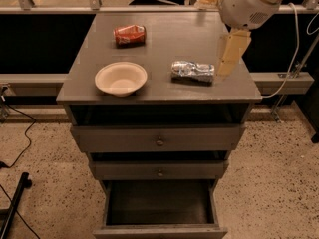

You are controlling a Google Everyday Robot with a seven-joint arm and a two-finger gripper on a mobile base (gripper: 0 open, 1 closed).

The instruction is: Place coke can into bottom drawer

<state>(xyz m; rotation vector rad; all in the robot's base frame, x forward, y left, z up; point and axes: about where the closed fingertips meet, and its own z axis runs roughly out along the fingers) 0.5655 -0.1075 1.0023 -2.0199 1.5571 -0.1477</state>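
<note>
The coke can (129, 35), red and dented, lies on its side at the back left of the cabinet top. The bottom drawer (159, 205) is pulled open, with a dark interior and nothing visible inside. My gripper (231, 56) hangs over the right part of the cabinet top, just right of a silver crushed can (193, 71). It is far to the right of the coke can and holds nothing.
A cream bowl (121, 77) stands at the front left of the cabinet top (164, 91). The two upper drawers (159, 141) with small knobs are shut. A rail and dark panel run behind the cabinet. Cables lie on the speckled floor at the left.
</note>
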